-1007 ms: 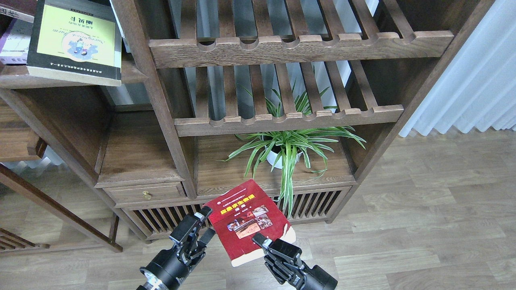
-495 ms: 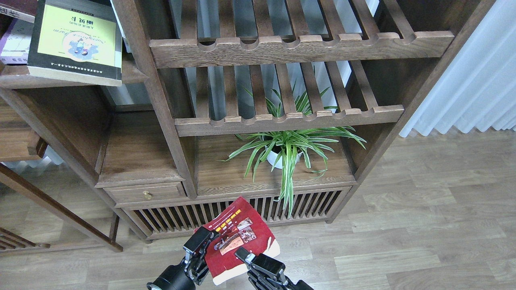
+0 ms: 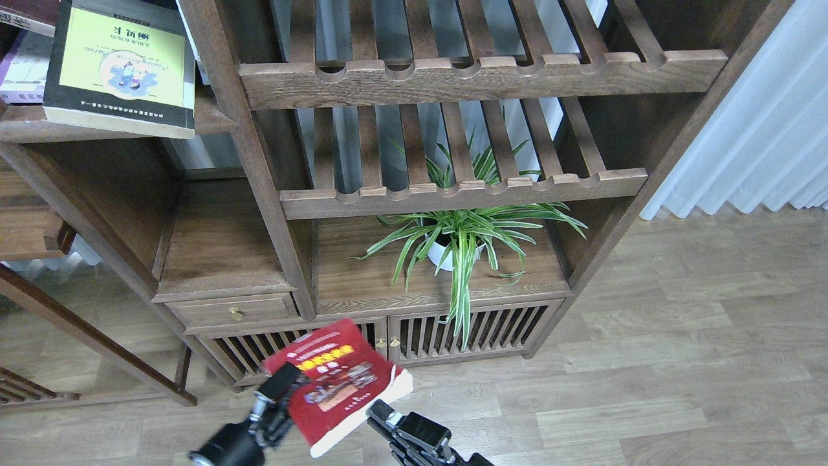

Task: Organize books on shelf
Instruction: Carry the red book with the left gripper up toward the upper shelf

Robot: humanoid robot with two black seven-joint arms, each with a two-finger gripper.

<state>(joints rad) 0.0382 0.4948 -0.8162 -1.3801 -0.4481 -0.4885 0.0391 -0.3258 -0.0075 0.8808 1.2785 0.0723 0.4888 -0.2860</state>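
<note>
Head view: red book (image 3: 336,382) sits low at bottom centre of the frame, cover up and tilted, carried with the left hand. Left hand (image 3: 279,388) is at the book's left edge, fingers seemingly pinching that edge; right hand (image 3: 381,414) is against the lower right side near the pale page block, but whether it's clamped, just bracing or only touching I cannot tell. Book is over the floor (image 3: 647,362), in front of the slatted cabinet doors (image 3: 453,333), well below any shelf. Likely target is the flat board (image 3: 26,123) at upper left, where a green-and-black book (image 3: 119,65) lies overhanging the front edge beside a pale one (image 3: 22,71). Free room: wide open floor to the right; straight up is blocked by the plant (image 3: 462,239) and the scalloped racks (image 3: 466,188). Path up-left must clear the bookcase post (image 3: 259,168) and the drawer unit (image 3: 226,259). Risk: the overhanging book gets knocked on approach.
</note>
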